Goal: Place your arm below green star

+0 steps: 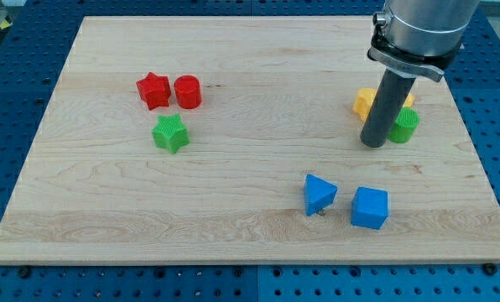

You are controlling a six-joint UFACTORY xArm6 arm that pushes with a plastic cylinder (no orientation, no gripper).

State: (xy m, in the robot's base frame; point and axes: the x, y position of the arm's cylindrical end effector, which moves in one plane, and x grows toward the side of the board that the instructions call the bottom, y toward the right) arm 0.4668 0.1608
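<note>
While the rod stands upright near the counter's (233, 235) right edge, my tip (372, 144) rests on the wood, just beside a green cylinder (406, 126) and in front of a yellow block (365, 102) partly hidden behind the rod. This tool has no jaws, only the bare rod. Well apart, toward the left edge, sits the green star (170, 132), just below a red star (153, 90) and red cylinder (188, 91). Near the bottom edge lie a blue triangular block (319, 193) and a blue cube (370, 207).

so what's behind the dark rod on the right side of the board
A yellow block shows to the rod's left and a green cylinder to its right. The rod hides the middle of the yellow block, so its shape is unclear. My tip rests on the board just below them.
</note>
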